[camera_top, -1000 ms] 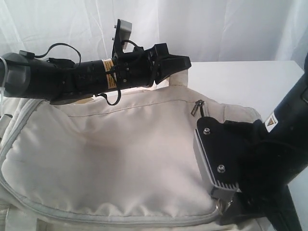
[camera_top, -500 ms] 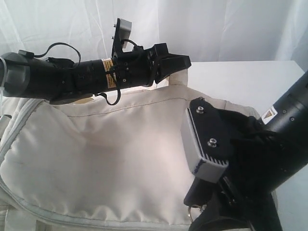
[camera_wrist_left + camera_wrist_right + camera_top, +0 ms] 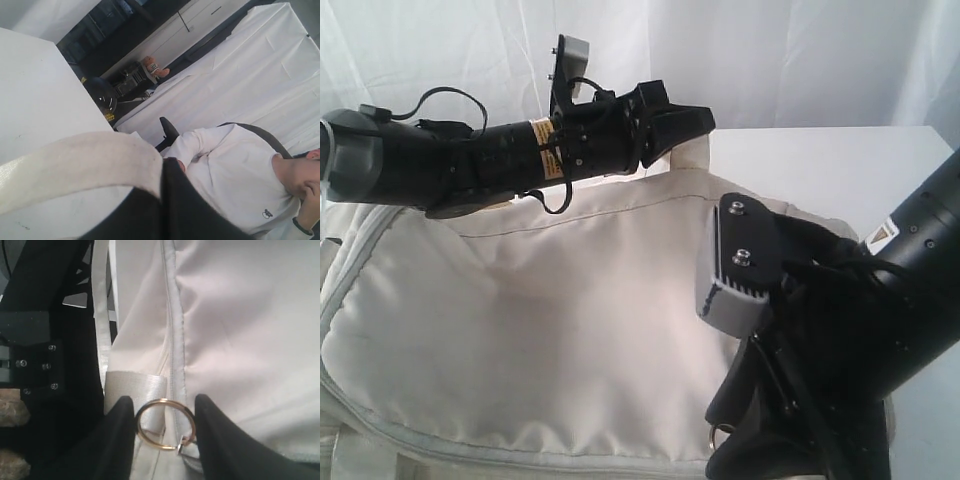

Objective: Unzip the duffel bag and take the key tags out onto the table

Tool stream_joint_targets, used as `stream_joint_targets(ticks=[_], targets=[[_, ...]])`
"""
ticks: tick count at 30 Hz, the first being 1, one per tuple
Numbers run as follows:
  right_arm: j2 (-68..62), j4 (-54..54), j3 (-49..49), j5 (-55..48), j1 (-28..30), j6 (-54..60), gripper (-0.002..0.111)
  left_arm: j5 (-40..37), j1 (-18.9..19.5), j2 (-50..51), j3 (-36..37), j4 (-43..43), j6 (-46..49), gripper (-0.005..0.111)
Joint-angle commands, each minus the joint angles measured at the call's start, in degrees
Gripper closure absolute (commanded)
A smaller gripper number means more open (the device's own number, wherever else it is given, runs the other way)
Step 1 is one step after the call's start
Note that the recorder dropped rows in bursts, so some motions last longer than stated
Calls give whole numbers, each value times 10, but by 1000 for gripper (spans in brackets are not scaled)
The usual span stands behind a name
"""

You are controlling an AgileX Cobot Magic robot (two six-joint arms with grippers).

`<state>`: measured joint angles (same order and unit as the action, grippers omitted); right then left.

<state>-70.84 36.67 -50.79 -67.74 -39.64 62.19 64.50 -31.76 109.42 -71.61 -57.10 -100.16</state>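
Left gripper pinches duffel bag handle; right gripper clamps zipper ring. Hold handle taut, draw zipper ring straight along zipper.

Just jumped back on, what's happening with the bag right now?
The left tool is shut on the webbing handle of the duffel bag, holding it up at the far side. The right tool pinches a metal ring beside the zipper seam. No opening shows in the bag yet, and no key tags are in sight.
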Motion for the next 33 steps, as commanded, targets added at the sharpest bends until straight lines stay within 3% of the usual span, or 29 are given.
stream_joint_targets(ticks=[1, 12, 22, 24, 28, 31, 33], targets=[[15, -20, 2, -22, 1, -54, 98, 55, -2, -24, -11, 66, -3, 107], [28, -22, 21, -22, 1, -105, 98, 13, -2, -24, -11, 104, 24, 107], [28, 27, 75, -22, -16, -79, 98, 12, -2, -24, -11, 72, 97, 107], [28, 27, 75, -22, -16, -79, 98, -3, -2, -24, -11, 43, 121, 100], [27, 68, 75, -22, -16, -80, 98, -32, -2, -24, -11, 29, 117, 71], [27, 81, 75, -12, -16, -80, 98, -21, -2, -24, -11, 22, 117, 62], [27, 81, 75, 7, -16, -80, 98, 4, -2, -28, -11, -33, 121, 56]])
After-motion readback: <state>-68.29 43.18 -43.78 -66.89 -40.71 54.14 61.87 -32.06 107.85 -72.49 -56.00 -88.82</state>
